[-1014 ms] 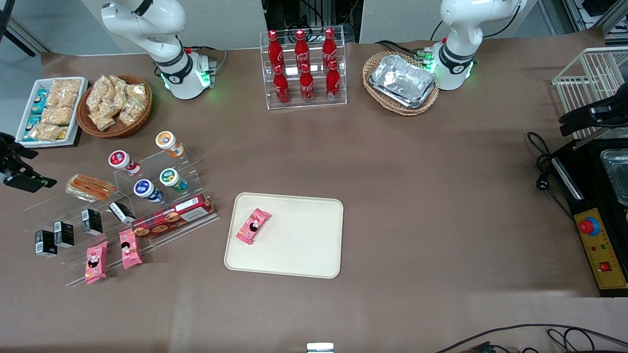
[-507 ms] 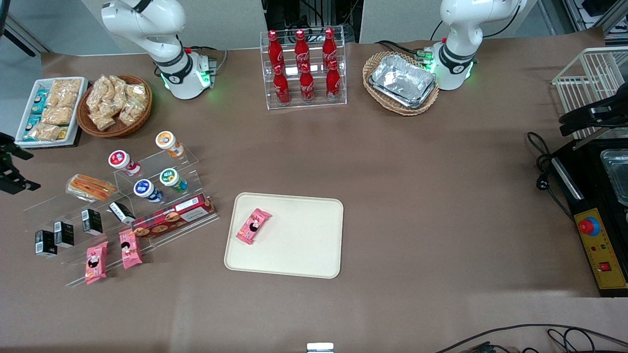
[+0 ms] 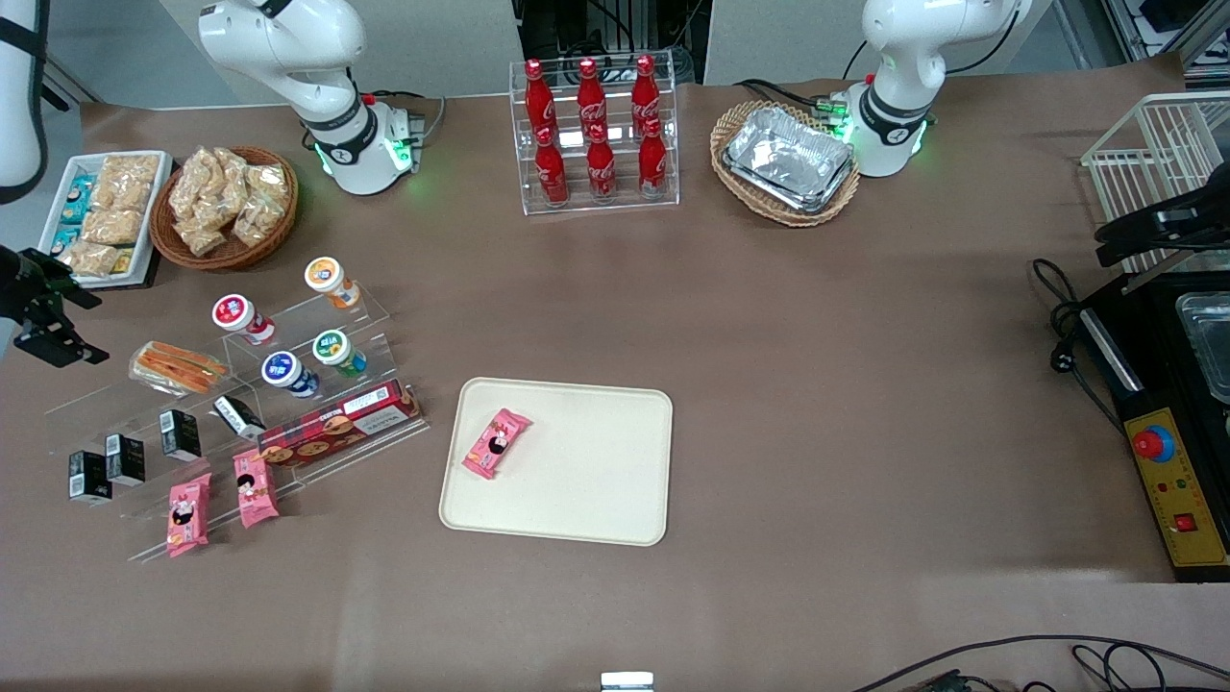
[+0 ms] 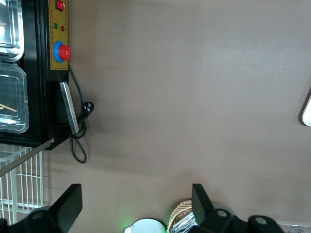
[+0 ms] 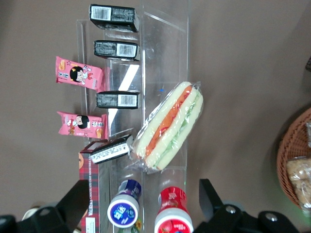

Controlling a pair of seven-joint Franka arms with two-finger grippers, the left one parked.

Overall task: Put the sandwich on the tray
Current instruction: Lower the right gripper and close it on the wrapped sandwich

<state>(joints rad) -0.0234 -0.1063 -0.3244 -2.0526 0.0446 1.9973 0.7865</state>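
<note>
My tool (image 3: 53,332) hangs above desk (image 3: 817,336) at working arm's end, near sandwich (image 3: 176,367), fingers (image 5: 73,204) spread, holding nothing. Sandwich lies on clear stand (image 5: 163,77), untouched. Tray (image 3: 586,481) mid-desk, well apart, carrying pink snack packet (image 3: 496,443).

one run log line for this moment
phase: approach | pincer: open, above acrylic rack | plastic-wrapped wedge sandwich: on rack, untouched | cream rectangular plastic tray: holds pink snack packet
</note>
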